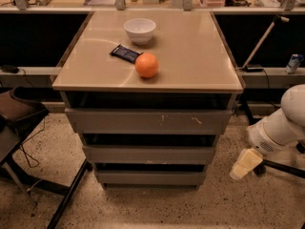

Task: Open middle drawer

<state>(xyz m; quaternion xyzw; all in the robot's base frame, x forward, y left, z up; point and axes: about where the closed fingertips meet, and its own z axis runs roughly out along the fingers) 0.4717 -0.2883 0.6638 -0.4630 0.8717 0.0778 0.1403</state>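
Observation:
The grey cabinet has three drawer fronts under a beige top. The middle drawer (148, 154) has a plain flat grey front and sits pushed in, between the taller scratched front (148, 121) above and the narrow front (148, 177) below. My gripper (245, 164), cream-coloured on a white arm (281, 125), hangs low to the right of the cabinet. It is level with the lower drawers and apart from them, touching nothing.
On the cabinet top (190, 56) stand a white bowl (139, 30), an orange (147, 65) and a dark packet (125, 53). A dark chair (19, 113) and its black legs are on the left. A black stand base (281, 168) lies on the speckled floor at right.

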